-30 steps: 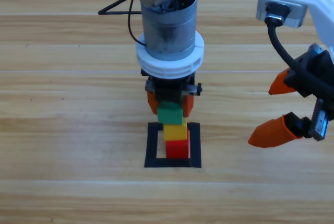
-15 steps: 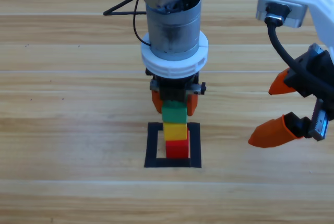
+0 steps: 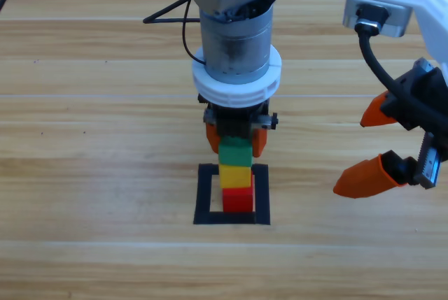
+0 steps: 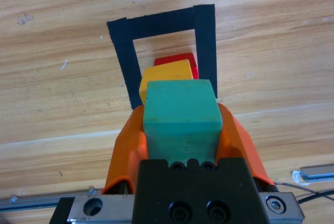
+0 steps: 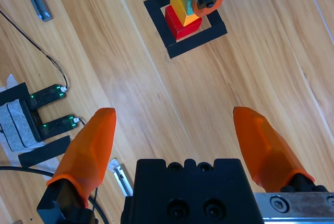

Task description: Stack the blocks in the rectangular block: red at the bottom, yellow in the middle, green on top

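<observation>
We see the left gripper (image 3: 236, 138) over the middle of the table, its orange jaws clamped on either side of the green cube (image 3: 235, 153) — which sits atop the yellow cube (image 3: 236, 175), itself on the red cube (image 3: 238, 199). The stack stands inside the black tape square (image 3: 204, 202) on the wooden table (image 3: 91, 174). The right gripper (image 3: 373, 147) waits at the right edge, jaws wide apart — nothing between them

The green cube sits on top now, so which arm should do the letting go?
The left. Its gripper is shut on the green cube, which sits atop the yellow cube and red cube. The right gripper hangs open off to the side.
</observation>
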